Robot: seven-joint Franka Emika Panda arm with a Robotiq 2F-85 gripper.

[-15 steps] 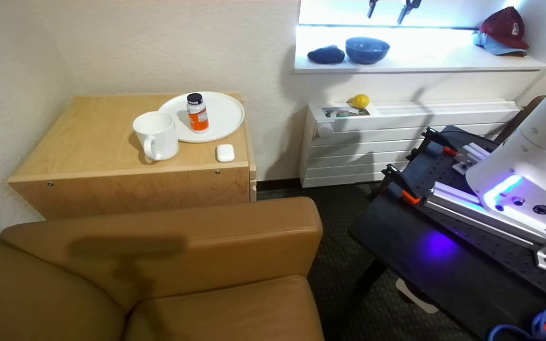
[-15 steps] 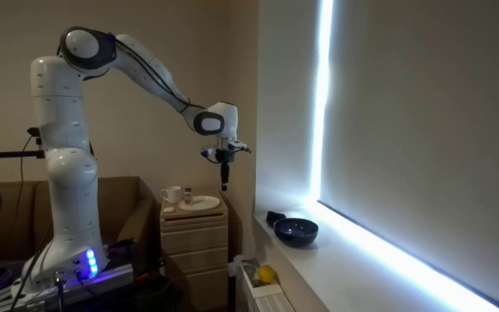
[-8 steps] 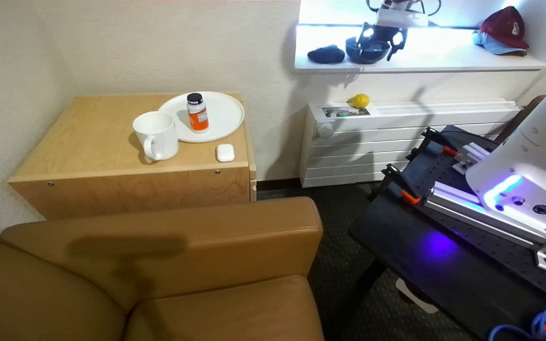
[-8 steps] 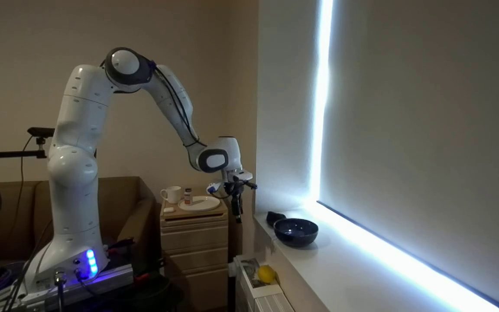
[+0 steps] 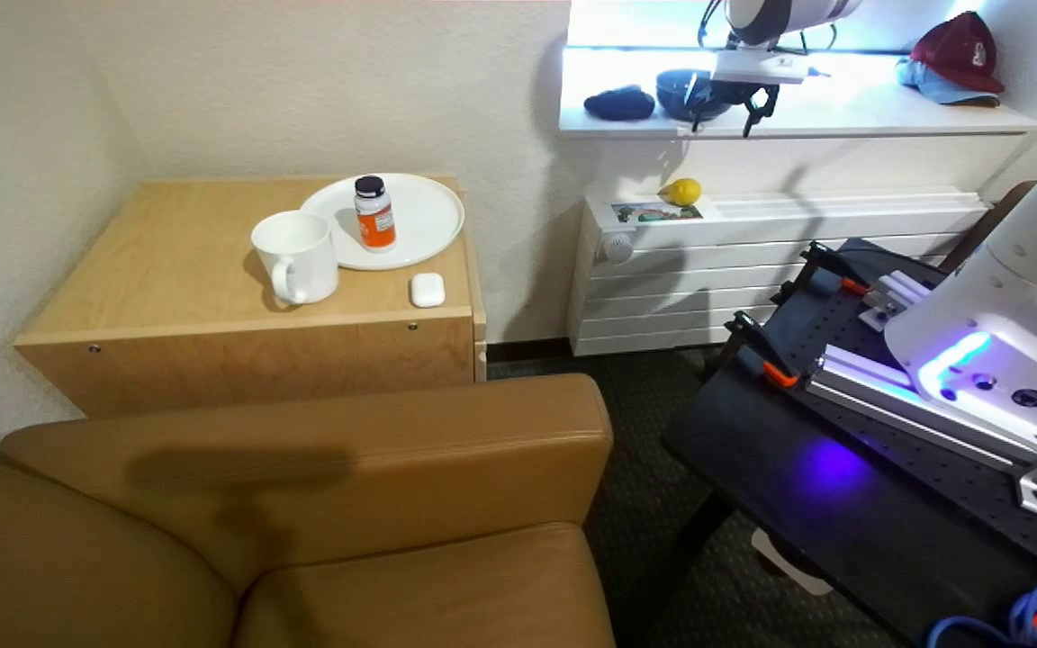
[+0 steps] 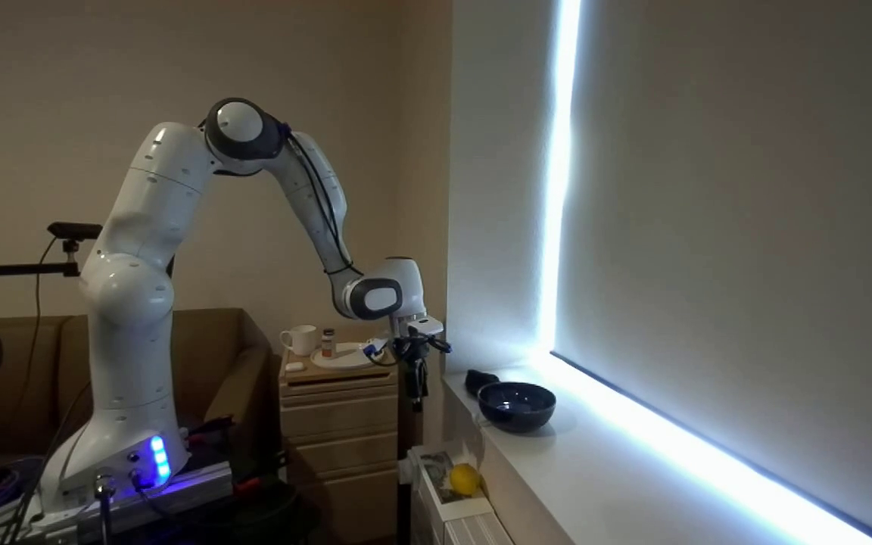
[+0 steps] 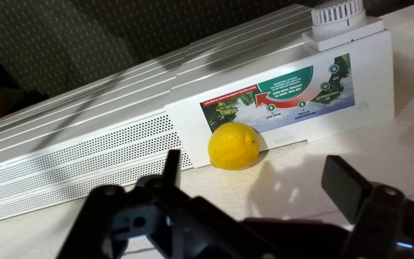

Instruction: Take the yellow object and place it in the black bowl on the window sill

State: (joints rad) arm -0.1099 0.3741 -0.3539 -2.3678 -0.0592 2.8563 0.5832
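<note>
The yellow object, a lemon, rests on top of the white radiator against the wall. It also shows in an exterior view and in the wrist view. The black bowl stands upright on the white window sill; nothing shows inside it. In an exterior view the gripper partly hides the bowl. My gripper is open and empty, pointing down, above the lemon and apart from it. In the wrist view the lemon appears beyond the open fingers, nearer the left fingertip.
The radiator has a printed label and a knob. A dark lump lies beside the bowl, and caps lie at the sill's far end. A wooden cabinet holds a plate, bottle and mug.
The arm has reached forward and come down, first by a large amount and then a little more. The gripper stays open. The lemon and bowl have not moved.
</note>
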